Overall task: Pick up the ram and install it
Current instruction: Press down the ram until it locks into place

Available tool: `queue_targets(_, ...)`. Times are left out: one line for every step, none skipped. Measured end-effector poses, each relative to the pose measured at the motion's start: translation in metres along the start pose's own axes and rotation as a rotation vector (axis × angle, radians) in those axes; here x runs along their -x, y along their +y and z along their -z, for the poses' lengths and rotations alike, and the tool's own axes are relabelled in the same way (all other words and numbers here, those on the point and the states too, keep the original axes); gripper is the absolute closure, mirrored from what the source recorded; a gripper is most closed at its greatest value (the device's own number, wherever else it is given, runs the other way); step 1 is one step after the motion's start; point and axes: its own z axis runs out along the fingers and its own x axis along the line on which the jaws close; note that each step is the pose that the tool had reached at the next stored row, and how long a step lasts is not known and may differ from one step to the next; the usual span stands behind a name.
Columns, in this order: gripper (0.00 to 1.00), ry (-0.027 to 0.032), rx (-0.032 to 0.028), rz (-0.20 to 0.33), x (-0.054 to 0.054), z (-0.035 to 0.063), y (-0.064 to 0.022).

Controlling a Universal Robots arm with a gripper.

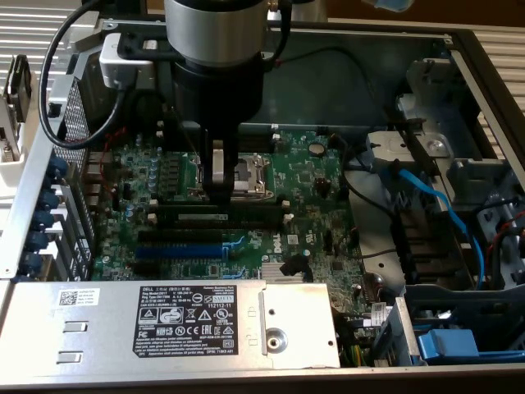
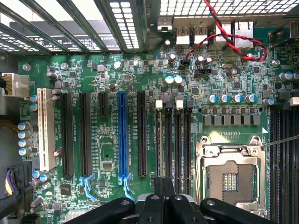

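Note:
The ram (image 1: 256,215), a long dark stick with a whitish label strip, stands on edge in the row of black memory slots (image 1: 184,223) on the green motherboard. In the wrist view the ram (image 2: 159,140) appears edge-on as a thin strip in the slot beside the other black slots (image 2: 180,140). My gripper (image 1: 217,200) hangs straight down over the middle of the stick. Its dark fingers (image 2: 174,205) are drawn together, shut on the ram's upper edge. The part of the stick between the fingers is hidden.
The silver CPU socket (image 1: 250,174) (image 2: 231,172) lies just behind the memory slots. A blue expansion slot (image 1: 176,249) (image 2: 122,135) runs in front. A grey power supply box (image 1: 164,316) fills the near side. Blue cables (image 1: 435,205) and drive cages stand at the exterior view's right.

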Motion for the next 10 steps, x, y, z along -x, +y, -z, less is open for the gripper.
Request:
queue_targets(0.9,0.0001,0.0,0.0,0.0,0.0,0.0)
queue_targets(0.9,0.0,0.0,0.0,0.0,0.0,0.0)
queue_targets(0.9,0.0,0.0,0.0,0.0,0.0001,0.0)
queue_targets(0.9,0.0,0.0,0.0,0.0,0.0001,0.0)
queue_targets(0.9,0.0,0.0,0.0,0.0,0.0001,0.0)
queue_targets(0.9,-0.0001,0.0,0.0,0.0,0.0001,0.0)
queue_targets(0.9,-0.0001,0.0,0.0,0.0,0.0001,0.0)
queue_targets(0.9,-0.0001,0.0001,0.0,0.0,0.0002,0.0)
queue_targets(0.9,0.0002,0.0002,0.0,0.0,0.0003,-0.0006)
queue_targets(0.9,0.0003,0.0002,0.0,0.0,0.0003,-0.0016)
